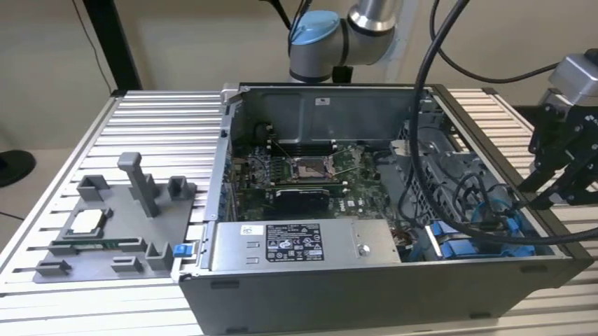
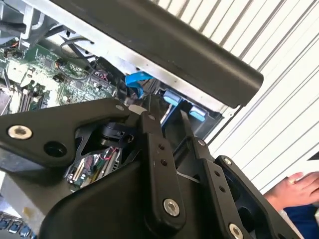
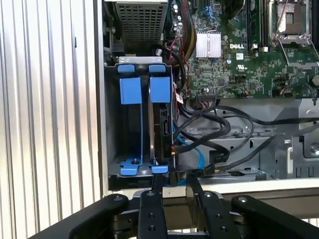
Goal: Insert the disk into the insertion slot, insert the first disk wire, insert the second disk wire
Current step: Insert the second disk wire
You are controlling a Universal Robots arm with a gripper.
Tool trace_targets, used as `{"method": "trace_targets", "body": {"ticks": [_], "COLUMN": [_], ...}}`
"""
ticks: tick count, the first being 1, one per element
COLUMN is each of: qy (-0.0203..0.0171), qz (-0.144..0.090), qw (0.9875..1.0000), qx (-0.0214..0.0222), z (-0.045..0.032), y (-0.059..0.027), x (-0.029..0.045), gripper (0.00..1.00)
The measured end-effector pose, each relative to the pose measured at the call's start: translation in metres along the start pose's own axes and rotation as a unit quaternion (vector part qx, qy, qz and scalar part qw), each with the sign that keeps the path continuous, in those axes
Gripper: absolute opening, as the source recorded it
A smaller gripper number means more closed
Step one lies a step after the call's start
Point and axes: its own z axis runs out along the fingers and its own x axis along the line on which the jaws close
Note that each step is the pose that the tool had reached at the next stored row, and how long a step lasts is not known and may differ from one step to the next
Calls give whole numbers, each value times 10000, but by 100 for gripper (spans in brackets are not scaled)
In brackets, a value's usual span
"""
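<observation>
The disk (image 3: 160, 124) sits inside the insertion slot (image 3: 142, 60). My tool (image 3: 174, 182) hangs just beside that slot; it is open and holds nothing.

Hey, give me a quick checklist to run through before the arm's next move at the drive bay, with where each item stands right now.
1. The disk sits in the insertion slot: ok; it stands on edge between the blue rails.
2. The gripper is lined up: ok; it hangs at the case edge, in line with the disk's end.
3. Wires plugged into the disk: cannot tell; black wires and a blue wire crowd beside it.
4. Path free of cables: not ok; a thick black cable drapes across the case in the exterior view.
5. People clear: not ok; a hand is close by in the second wrist view.
</observation>
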Motion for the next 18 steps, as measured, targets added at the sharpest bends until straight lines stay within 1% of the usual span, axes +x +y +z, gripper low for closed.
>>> {"method": "trace_targets", "body": {"ticks": [6, 7, 8, 9, 11, 13, 18], "qy": [-2, -13, -34, -47, -79, -130, -317], "qz": [-2, -3, -4, -5, -7, -9, -20], "qw": [10000, 10000, 10000, 10000, 10000, 9999, 9995], "qx": [-4, -4, -6, -6, -8, -11, -22], "z": [-1, -4, -5, -6, 4, 17, 33], "y": [-10, -12, -13, -15, -17, -16, -15], "x": [10, 30, 57, 77, 100, 109, 158], "gripper": [100, 100, 100, 100, 100, 100, 100]}}
